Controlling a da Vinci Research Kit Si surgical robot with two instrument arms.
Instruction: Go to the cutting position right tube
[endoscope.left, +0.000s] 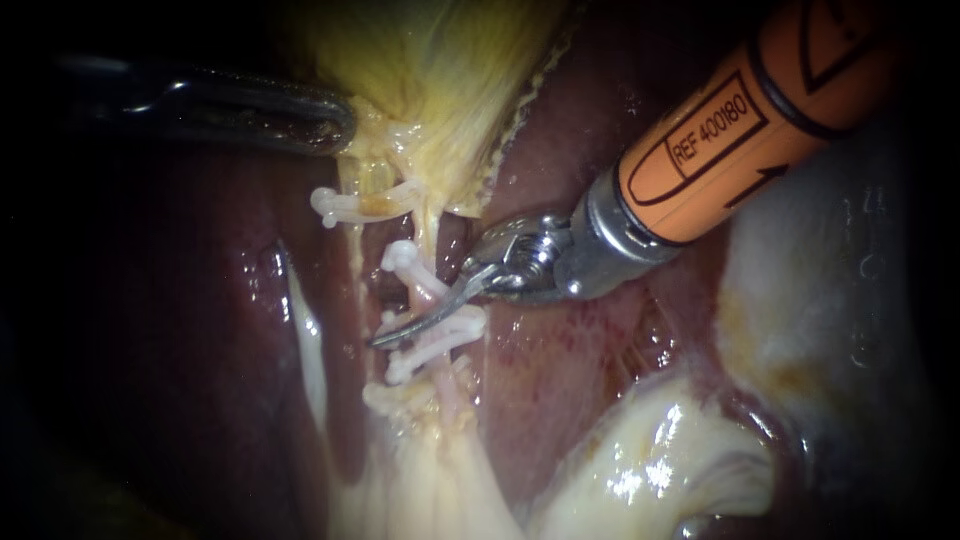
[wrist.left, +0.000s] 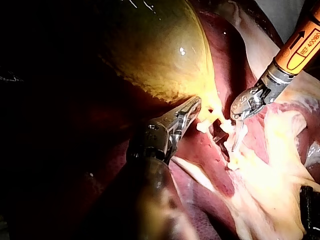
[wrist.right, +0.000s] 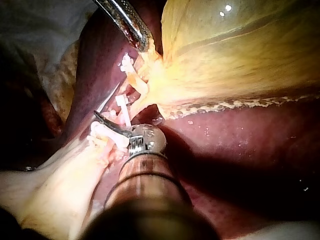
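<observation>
Bright central light, glare on gallbladder (wrist.left: 160, 55), deep shadow around edges.

The endoscope looks from very near, straight onto the clips (endoscope.left: 365, 205) below the gallbladder (endoscope.left: 430, 60). Each wrist camera looks forward along its own shaft from farther back, behind the left instrument (wrist.left: 193, 106) and the right instrument (wrist.right: 107, 123), facing each other. All three views share the clips and the gallbladder's neck.

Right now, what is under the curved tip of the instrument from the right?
A pale tube with white clips runs beneath the right instrument tip, over the liver. The stretch directly under the metal is hidden.
</observation>
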